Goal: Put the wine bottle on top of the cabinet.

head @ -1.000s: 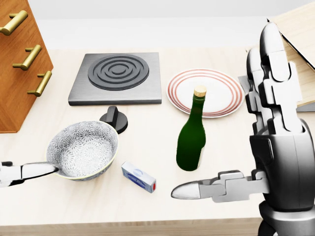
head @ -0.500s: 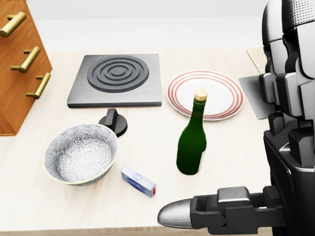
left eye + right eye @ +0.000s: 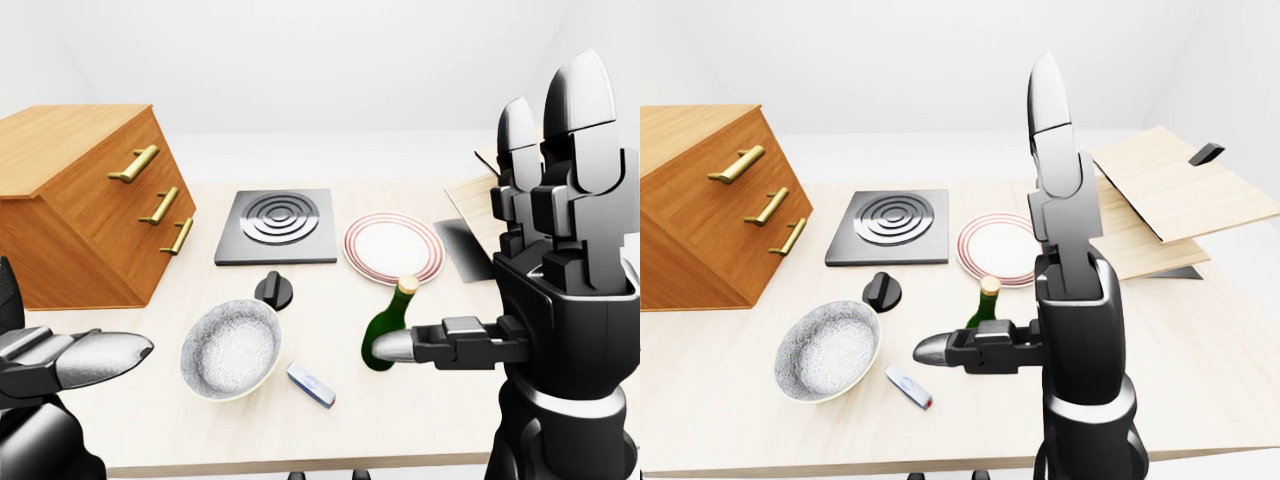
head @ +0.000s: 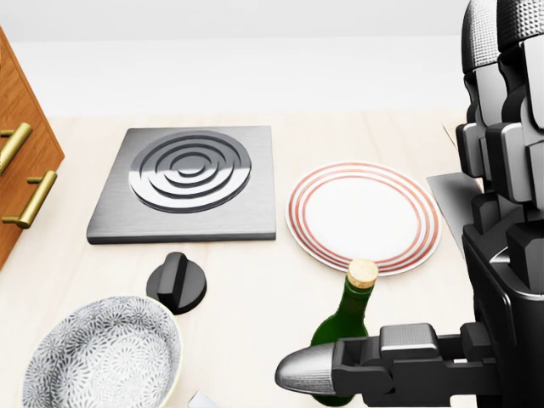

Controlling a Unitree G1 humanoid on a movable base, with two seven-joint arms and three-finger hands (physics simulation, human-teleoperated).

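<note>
The dark green wine bottle (image 3: 383, 325) with a cork stands upright on the pale table, below the striped plate. My right hand (image 3: 485, 240) is open just right of it. Its fingers (image 3: 570, 150) point straight up, and the thumb (image 4: 340, 371) lies level across the bottle's lower body, hiding the base. Whether the thumb touches the glass I cannot tell. The wooden cabinet (image 3: 80, 210) with three brass handles stands at the left, its flat top (image 3: 65, 125) bare. My left hand (image 3: 85, 358) is open at the bottom left, holding nothing.
On the table lie a grey hob plate (image 3: 278, 225), a black knob (image 3: 274, 290), a red-ringed plate (image 3: 392, 248), a patterned bowl (image 3: 232, 348) and a small white-and-blue box (image 3: 311, 385). Wooden boards (image 3: 1170, 190) lean at the right over a dark mat (image 3: 462, 245).
The whole head view has shifted: the hob, plate and bottle sit lower and larger, so the camera moved. The thumb now covers the bottle's lower part. The left fingertip left the head view.
</note>
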